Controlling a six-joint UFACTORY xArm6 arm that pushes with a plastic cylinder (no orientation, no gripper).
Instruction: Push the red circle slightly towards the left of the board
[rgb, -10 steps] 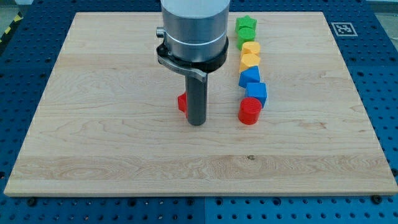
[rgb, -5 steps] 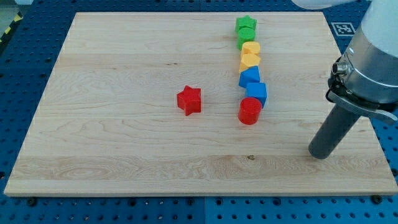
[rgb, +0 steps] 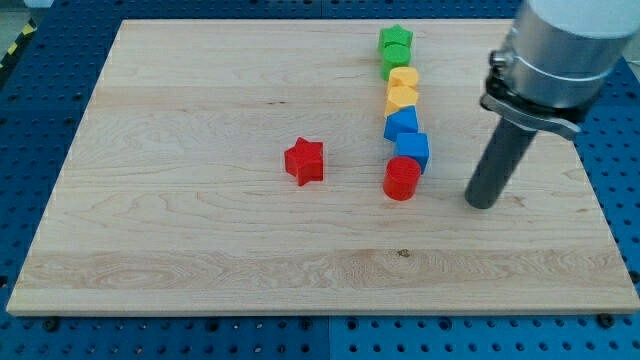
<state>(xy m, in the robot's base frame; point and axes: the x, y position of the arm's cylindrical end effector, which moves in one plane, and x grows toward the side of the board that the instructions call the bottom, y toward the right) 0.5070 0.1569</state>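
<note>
The red circle stands on the wooden board right of centre, at the lower end of a column of blocks. It touches a blue block just above it. My tip rests on the board to the right of the red circle, with a clear gap between them. A red star lies apart to the left of the circle.
Above the red circle the column runs upward: two blue blocks, the upper one, two yellow blocks, and two green blocks near the board's top edge. The board's right edge is well away from my tip.
My tip swung from beside the red star to the board's lower right, then moved up and left toward the red circle. No block has moved.
</note>
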